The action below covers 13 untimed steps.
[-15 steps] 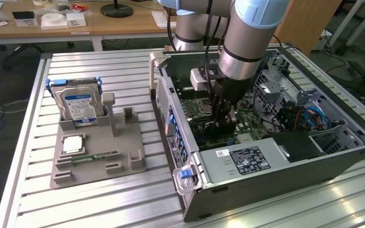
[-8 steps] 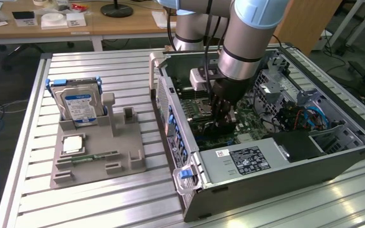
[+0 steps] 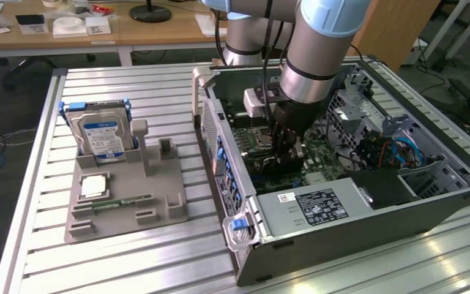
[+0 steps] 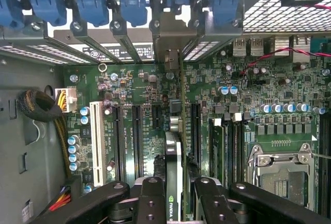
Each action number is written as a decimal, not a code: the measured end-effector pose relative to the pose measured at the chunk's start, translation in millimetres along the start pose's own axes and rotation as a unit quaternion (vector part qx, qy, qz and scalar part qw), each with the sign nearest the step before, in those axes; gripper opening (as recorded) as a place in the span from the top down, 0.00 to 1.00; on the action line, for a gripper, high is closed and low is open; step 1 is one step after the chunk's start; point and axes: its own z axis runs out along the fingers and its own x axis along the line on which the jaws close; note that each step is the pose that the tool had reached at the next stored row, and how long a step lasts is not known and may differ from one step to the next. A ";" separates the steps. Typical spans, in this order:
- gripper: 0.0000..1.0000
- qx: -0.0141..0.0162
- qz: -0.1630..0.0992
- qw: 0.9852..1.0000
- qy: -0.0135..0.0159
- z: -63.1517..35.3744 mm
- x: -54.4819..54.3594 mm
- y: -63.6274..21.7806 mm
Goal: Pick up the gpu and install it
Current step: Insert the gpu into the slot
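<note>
In the wrist view, the end effector [image 4: 176, 193] is nearest to the camera, its two black fingers [image 4: 152, 198] closed partway on the gpu [image 4: 175, 157]. The card stands on its edge between them, so only its thin edge and its silver bracket [image 4: 170, 38] are seen. It is held upright like this, I think, because the long black expansion slots [image 4: 137, 141] on the motherboard [image 4: 289, 94] accept a card only from straight above. The gpu runs along the motherboard, parallel to those slots, and its bracket reaches the rear wall of the computer case [image 4: 31, 131], beside the blue retention clips [image 4: 93, 4]. Whether the card edge already sits inside a slot I cannot tell.

In the exterior view, the arm goes down into the open computer case [image 3: 366, 226], which lies on its side on the bench [image 3: 137, 257], so the motherboard faces up for the end effector [image 3: 288, 156]. Further from the case stands a grey holder [image 3: 129, 202] with a hard drive [image 3: 100, 138] upright in it and a memory stick [image 3: 125, 202] lying flat.
</note>
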 end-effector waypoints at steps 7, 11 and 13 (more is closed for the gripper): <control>0.74 0.000 0.000 1.000 0.000 0.0 0.0 0.1; 0.67 0.000 0.000 1.000 0.000 0.2 0.0 0.4; 0.61 0.000 0.000 1.000 0.000 0.0 0.0 0.1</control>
